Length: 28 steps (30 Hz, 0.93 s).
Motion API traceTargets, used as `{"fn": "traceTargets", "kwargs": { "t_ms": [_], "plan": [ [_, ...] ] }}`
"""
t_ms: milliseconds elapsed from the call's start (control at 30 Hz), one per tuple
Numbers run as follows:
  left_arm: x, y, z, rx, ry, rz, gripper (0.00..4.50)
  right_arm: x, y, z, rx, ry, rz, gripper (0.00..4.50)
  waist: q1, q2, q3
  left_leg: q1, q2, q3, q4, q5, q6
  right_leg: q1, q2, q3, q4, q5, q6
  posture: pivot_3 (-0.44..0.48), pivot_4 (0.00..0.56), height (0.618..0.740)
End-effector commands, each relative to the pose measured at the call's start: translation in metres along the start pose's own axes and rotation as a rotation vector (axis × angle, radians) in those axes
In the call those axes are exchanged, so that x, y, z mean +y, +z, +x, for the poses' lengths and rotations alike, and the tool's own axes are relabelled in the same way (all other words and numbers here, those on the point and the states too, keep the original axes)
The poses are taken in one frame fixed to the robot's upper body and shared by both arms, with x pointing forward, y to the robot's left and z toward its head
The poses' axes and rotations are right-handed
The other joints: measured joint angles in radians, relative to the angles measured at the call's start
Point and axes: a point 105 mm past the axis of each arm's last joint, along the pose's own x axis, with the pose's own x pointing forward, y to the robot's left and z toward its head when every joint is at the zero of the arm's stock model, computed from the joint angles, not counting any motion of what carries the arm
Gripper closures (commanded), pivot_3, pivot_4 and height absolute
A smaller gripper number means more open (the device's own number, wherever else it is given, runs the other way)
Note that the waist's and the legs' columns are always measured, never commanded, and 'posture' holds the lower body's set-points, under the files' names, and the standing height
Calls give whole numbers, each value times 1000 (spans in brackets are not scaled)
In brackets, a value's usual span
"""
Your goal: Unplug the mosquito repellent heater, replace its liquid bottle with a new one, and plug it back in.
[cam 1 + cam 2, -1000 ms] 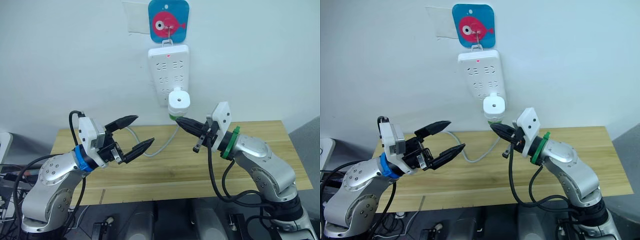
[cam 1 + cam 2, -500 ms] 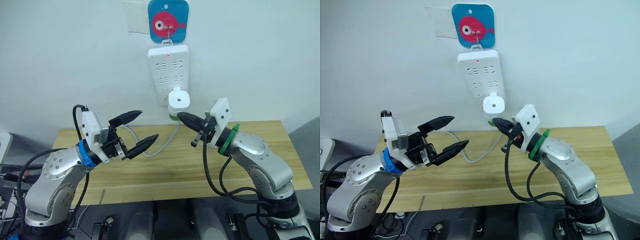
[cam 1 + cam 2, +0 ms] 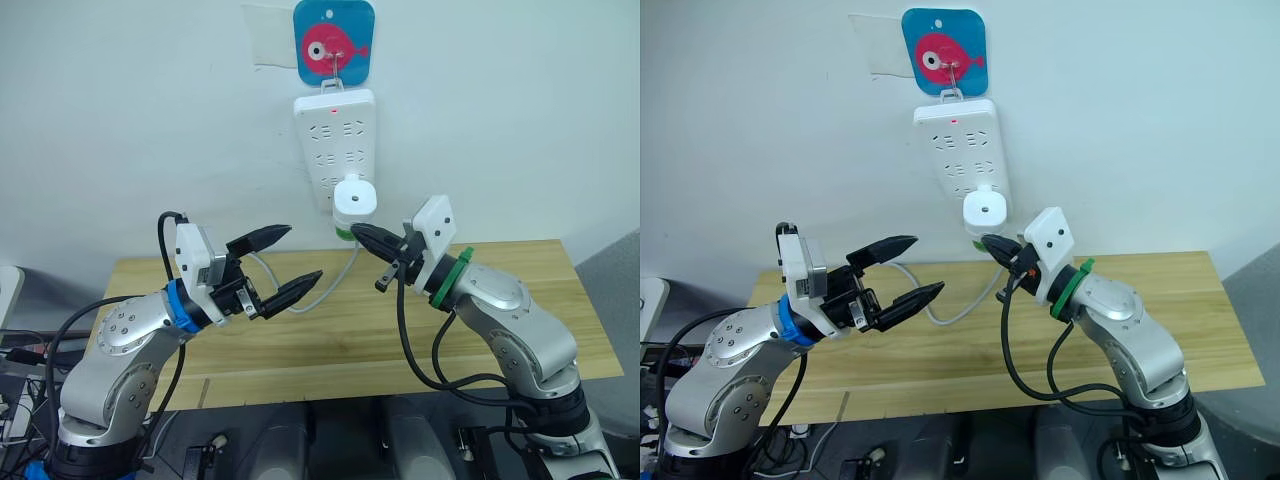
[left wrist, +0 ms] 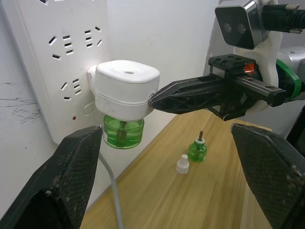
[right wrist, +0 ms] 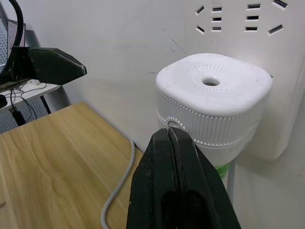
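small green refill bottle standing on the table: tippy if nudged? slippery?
Likely tippy: the refill bottle is short, rounded and topped by a thin wick, standing free on the wooden table. Probably light. Its glossy green body looks smooth, so possibly slippery.

Light was bright, even, diffuse. Soft shadows fell on the wall (image 3: 150, 120) beside the power strip (image 3: 338, 140). Left wrist fingers (image 4: 71, 176) were blurred close up; backgrounds stayed sharp.
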Motion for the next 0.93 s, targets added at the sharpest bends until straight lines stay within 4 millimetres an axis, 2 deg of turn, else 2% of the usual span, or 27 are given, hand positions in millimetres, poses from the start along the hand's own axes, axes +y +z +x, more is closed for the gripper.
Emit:
{"fn": "traceTargets", "kwargs": {
  "t_ms": [33,133,233,367,400,567,600,933],
  "plan": [
    [-3,4,-1,-17,-21,9,0,-2,8,-17,-13,7,-19,4486,3,0,0,0,0,0,0,0,0,0,0,0,0,0,0,-78,276,740],
    [0,2,-3,-2,-18,11,0,6,6,-30,12,72,-25,4486,1,0,0,0,0,0,0,0,0,0,0,0,-1,0,0,-79,276,740],
    [10,1,-6,14,54,-12,0,5,7,-43,34,120,-18,3872,-1,0,0,0,0,0,-1,0,0,0,0,0,-1,0,0,-71,275,740],
    [9,-7,-9,109,75,22,0,-8,16,-56,31,124,-36,2506,-2,0,0,0,0,0,-1,0,0,0,0,0,-1,0,0,-53,275,740],
    [8,-7,-10,124,75,38,0,-9,17,-60,31,134,-51,2033,-2,0,0,0,0,0,-1,0,0,0,0,0,-1,0,0,-43,275,740],
    [6,-5,-10,162,109,95,0,-7,14,-74,57,170,-73,215,2,0,0,0,0,0,-1,0,0,1,0,0,-2,0,0,-34,274,740],
    [6,-5,-10,161,116,96,0,-7,14,-75,53,169,-74,33,3,0,0,0,0,0,-1,0,0,1,0,0,-2,0,0,-31,270,740],
    [6,-8,-12,170,123,92,0,-5,15,-70,37,123,-92,33,8,0,0,0,0,0,-1,0,0,1,0,0,-1,0,0,-27,252,740]
  ]
}}
